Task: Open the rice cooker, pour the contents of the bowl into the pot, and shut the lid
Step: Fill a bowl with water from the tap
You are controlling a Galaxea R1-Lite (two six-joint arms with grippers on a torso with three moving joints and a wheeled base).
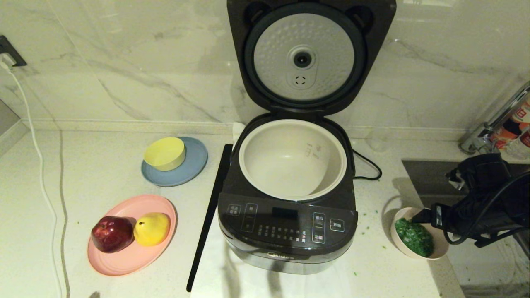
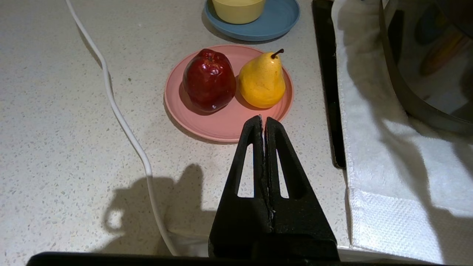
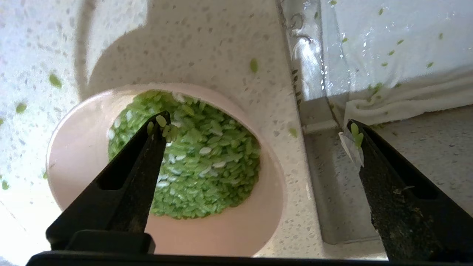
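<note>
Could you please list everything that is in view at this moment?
rice cooker: one, dark grey, centre of counter, on a white towel
lid: one, dark with silver inner plate, standing open
pot: one, off-white, inside cooker, empty
bowl: one, pale pink, right of cooker
contents: green grains, in bowl
yellow bowl: one, on blue plate
pink plate: one, holding red apple and yellow pear
left gripper: shut, near pink plate
right gripper: open, straddling the bowl's rim

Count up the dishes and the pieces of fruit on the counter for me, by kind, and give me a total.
Bowls: 2, small pale pink bowl of green grains and yellow round bowl
Plates: 2, blue round plate and pink flat plate
Fruit: 2, dark red apple and yellow pear
Total: 6
</note>
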